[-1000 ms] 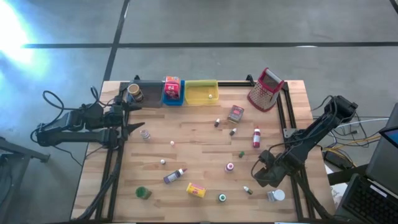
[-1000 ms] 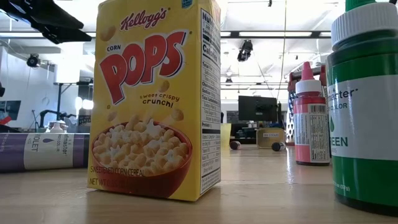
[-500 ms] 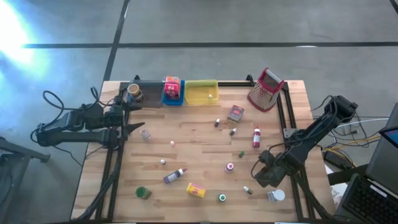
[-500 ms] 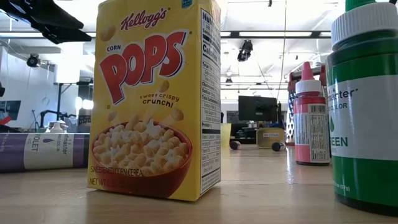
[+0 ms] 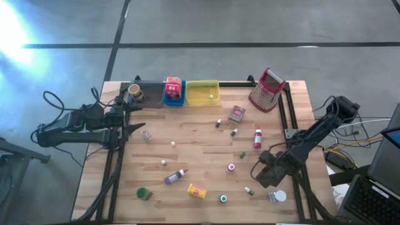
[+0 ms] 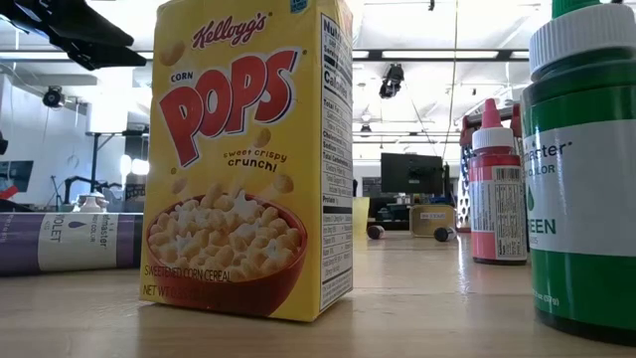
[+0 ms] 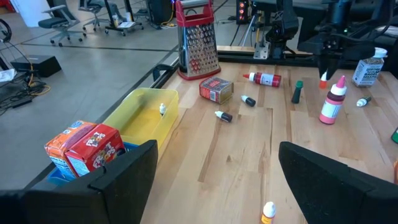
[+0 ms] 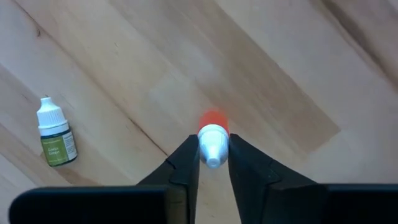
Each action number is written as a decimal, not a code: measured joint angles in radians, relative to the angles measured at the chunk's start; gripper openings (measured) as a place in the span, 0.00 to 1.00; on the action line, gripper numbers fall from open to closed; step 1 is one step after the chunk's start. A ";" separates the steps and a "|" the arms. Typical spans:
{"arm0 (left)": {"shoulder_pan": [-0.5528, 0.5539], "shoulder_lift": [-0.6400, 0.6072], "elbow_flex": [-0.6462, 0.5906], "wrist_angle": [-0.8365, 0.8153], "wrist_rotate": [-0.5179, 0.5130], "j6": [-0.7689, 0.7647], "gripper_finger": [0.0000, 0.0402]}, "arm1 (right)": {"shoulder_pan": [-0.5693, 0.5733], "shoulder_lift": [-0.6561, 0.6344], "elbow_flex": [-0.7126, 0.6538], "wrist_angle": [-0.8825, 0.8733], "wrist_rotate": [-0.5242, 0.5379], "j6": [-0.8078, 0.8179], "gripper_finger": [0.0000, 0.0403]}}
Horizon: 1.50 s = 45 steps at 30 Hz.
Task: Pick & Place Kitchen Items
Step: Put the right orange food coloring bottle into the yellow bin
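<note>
Item-strewn wooden table point(image 5: 206, 147), concrete floor point(image 5: 250, 25)

Right gripper point(image 8: 213, 163) is down low at the table's right side, fingers pinched in tight. Left gripper point(image 7: 214, 174) just sits at the left edge, fingers spread wide.

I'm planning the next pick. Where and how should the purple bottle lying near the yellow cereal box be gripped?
Grip the purple bottle across the middle of its body, coming straight down from above. It lies flat and slanted on the table, so turn the tool crosswise to its length; the narrow cap end offers less hold.
</note>
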 joint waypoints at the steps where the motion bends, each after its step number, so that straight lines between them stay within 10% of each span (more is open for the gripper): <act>1: 0.000 0.000 0.000 0.000 0.000 0.000 0.85 | -0.009 0.000 0.000 0.000 0.000 -0.016 0.16; 30: 0.000 0.000 0.000 0.000 0.000 0.000 0.85 | -0.648 0.020 0.390 -0.311 0.011 -0.963 0.16; 45: 0.000 0.000 0.000 0.000 0.000 0.000 0.85 | -0.999 0.308 0.816 -0.317 0.000 -1.497 0.16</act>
